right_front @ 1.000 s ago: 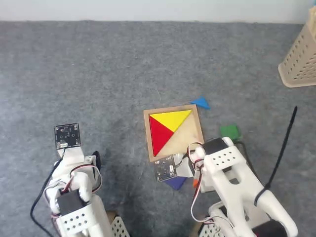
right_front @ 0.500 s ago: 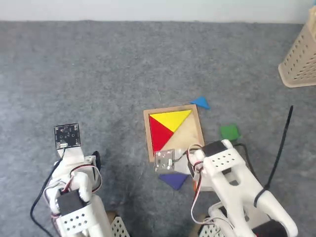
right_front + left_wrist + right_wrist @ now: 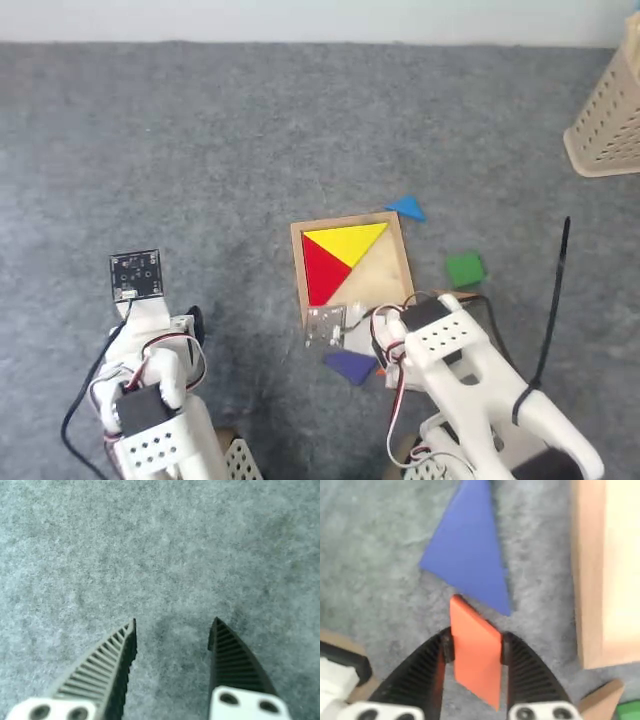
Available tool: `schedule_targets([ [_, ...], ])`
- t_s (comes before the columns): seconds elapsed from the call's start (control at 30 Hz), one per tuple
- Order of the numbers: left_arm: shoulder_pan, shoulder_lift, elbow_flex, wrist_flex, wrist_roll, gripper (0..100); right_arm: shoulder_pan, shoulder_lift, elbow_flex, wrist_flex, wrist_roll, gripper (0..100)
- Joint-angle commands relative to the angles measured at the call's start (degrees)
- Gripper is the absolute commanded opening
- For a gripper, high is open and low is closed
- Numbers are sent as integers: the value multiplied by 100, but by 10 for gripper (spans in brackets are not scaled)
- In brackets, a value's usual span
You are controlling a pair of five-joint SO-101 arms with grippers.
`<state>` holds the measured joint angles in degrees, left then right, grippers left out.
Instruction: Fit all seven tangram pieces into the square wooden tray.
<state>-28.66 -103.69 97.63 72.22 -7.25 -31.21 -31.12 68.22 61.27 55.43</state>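
Jaws: our right gripper (image 3: 475, 636) clamps the orange piece (image 3: 476, 662) just beside the tray (image 3: 587, 580) | our left gripper (image 3: 175, 621) gapes over worktop (image 3: 160, 540), well apart from the tray.

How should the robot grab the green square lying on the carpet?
Probably from straight above. The green square lies flat on the carpet, apart from the wooden tray, so nothing sticks up to hold. Set the jaws on two opposite sides: they are straight and parallel, so it should not twist. The right gripper is nearest, but it holds an orange piece.
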Motion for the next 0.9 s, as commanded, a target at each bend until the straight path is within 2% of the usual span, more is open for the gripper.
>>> schedule_targets([
  [0.0,0,-70,-110,18,53,225,-84,-198,-334,4,-589,9],
  [0.3,0,-70,-110,18,53,225,558,-145,-2119,822,-2013,12],
  [0.53,0,-70,-110,18,53,225,620,31,-3297,919,-3332,13],
  [0.87,0,-70,-110,18,53,225,892,2844,-5670,796,-5336,9],
])
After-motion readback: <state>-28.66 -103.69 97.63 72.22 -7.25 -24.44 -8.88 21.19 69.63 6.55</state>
